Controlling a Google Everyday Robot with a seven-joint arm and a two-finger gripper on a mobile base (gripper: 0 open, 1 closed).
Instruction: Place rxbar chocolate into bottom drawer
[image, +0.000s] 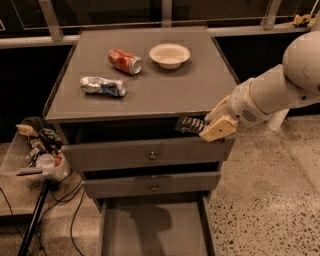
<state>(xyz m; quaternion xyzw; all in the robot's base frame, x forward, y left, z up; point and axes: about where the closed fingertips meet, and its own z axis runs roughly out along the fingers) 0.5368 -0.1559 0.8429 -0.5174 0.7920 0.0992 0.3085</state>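
My gripper (210, 126) is shut on the rxbar chocolate (189, 125), a small dark bar with pale lettering that sticks out to the left of the cream fingers. It hangs in front of the cabinet's top front edge, above the right part of the upper drawer. The bottom drawer (152, 231) is pulled out at the base of the grey cabinet, its flat grey floor showing. The white arm reaches in from the right.
On the cabinet top (175, 90) lie a red soda can (125, 61), a crushed silver-blue can (103, 86) and a white bowl (170, 55). Two shut knobbed drawers (150, 156) sit above the open one. A tray of clutter (37, 150) on a stand is at the left.
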